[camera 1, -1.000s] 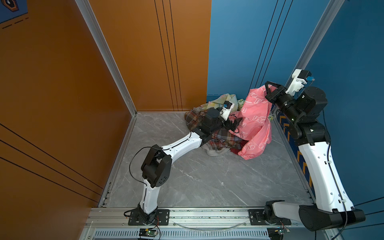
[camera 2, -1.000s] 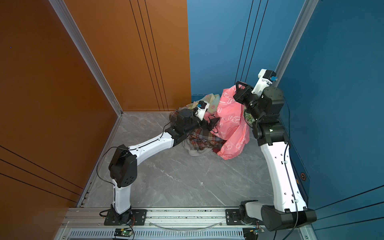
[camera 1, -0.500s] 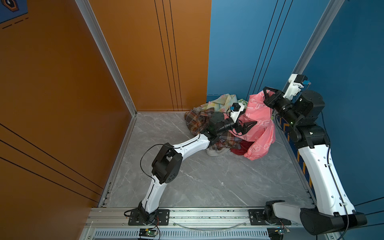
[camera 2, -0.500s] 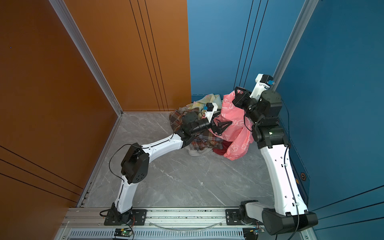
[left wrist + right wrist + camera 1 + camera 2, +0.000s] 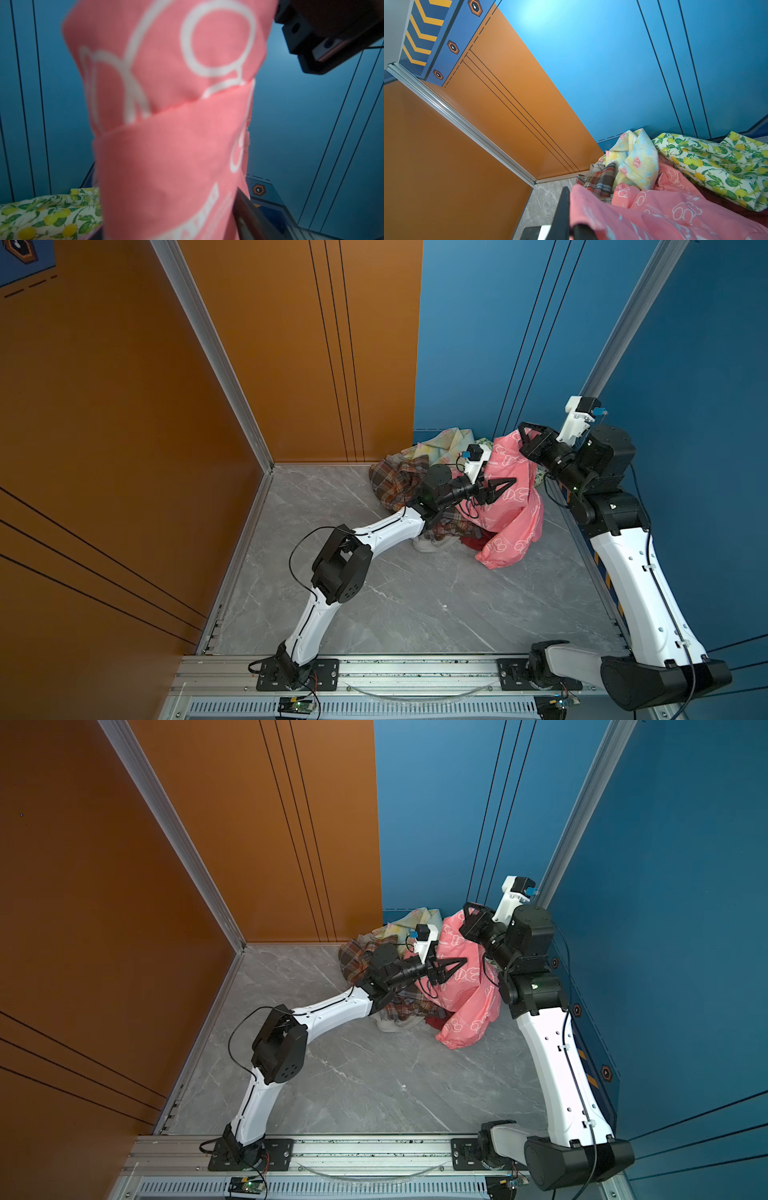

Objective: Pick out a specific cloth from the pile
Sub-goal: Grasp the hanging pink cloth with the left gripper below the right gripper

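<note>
Cloth (image 5: pixel 515 516) comes first: it is the pink one with white cartoon shapes, at the far right of the surface (image 5: pixel 415 597), close to the blue wall. Its top is up in the air. Its bottom end lies on the surface, and it touches the right side of the pile (image 5: pixel 436 448).

Your right tool (image 5: pixel 524 438) is pressed together on the top of the cloth and holds it up. Do not let go there.

Your left tool (image 5: pixel 508 484) is up against the middle of the hanging cloth. In the left wrist view pink fills most of the picture, with one finger (image 5: pixel 247 214) at its edge. This tool is still spread, not yet pinching, so check before you pull.

To do this step well, take only pink cloth with the left tool. The dark red cloth (image 5: pixel 471 540) and the plaid shirt (image 5: pixel 395 483) sit just below, and they may come along if you grab low. Then lift both tools slowly and bring them toward the near, open part of the surface. The cloth looks thin and long, so its bottom end will likely drag. Lift high enough that it comes free of the pile.
</note>
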Robot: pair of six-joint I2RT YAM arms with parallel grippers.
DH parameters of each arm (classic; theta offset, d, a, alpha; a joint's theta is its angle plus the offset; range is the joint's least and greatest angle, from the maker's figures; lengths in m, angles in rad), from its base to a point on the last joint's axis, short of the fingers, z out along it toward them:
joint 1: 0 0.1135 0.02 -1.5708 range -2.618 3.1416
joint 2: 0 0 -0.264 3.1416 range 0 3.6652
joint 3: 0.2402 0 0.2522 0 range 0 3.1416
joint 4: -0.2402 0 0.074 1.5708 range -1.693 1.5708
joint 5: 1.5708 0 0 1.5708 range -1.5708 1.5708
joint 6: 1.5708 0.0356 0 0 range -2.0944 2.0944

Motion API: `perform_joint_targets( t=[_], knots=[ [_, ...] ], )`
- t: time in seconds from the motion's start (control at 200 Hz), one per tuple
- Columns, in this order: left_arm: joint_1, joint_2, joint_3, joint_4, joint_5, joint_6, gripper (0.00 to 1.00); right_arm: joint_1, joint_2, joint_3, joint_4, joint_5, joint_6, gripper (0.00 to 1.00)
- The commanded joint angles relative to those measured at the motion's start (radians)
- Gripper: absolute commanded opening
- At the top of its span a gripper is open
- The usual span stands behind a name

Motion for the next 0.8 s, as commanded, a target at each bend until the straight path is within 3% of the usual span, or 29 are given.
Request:
perform_joint_targets(
  t=[0.0, 0.065, 0.175, 0.4, 0.425, 0.5, 0.596, 0.796],
  knots=[
    [0.008, 0.026, 0.025, -0.022, 0.046, -0.018, 0.62, 0.007, -0.019, -0.011, 0.008, 0.002, -0.027, 0.0],
    [0.007, 0.033, 0.024, -0.037, 0.049, -0.01, 0.64, 0.008, -0.019, -0.019, 0.014, 0.005, -0.02, 0.0],
    [0.008, 0.045, 0.022, -0.068, 0.058, 0.008, 0.79, 0.012, -0.011, -0.017, 0.021, 0.002, -0.016, 0.0],
    [0.003, 0.072, -0.016, -0.071, 0.064, 0.021, 0.85, 0.013, -0.001, 0.009, 0.02, 0.003, -0.018, 0.0],
    [0.003, 0.076, -0.018, -0.072, 0.059, 0.024, 0.9, 0.013, 0.001, 0.012, 0.02, 0.003, -0.018, 0.0],
    [-0.001, 0.094, -0.008, -0.072, 0.057, 0.027, 0.87, 0.013, 0.001, 0.016, 0.02, 0.003, -0.017, 0.0],
    [-0.003, 0.119, 0.016, -0.071, 0.056, 0.019, 0.67, 0.015, 0.001, 0.014, 0.02, 0.003, -0.015, 0.0],
    [-0.004, 0.145, 0.071, -0.071, 0.058, -0.023, 0.02, 0.018, -0.001, -0.033, 0.02, 0.008, -0.018, 0.0]
  ],
)
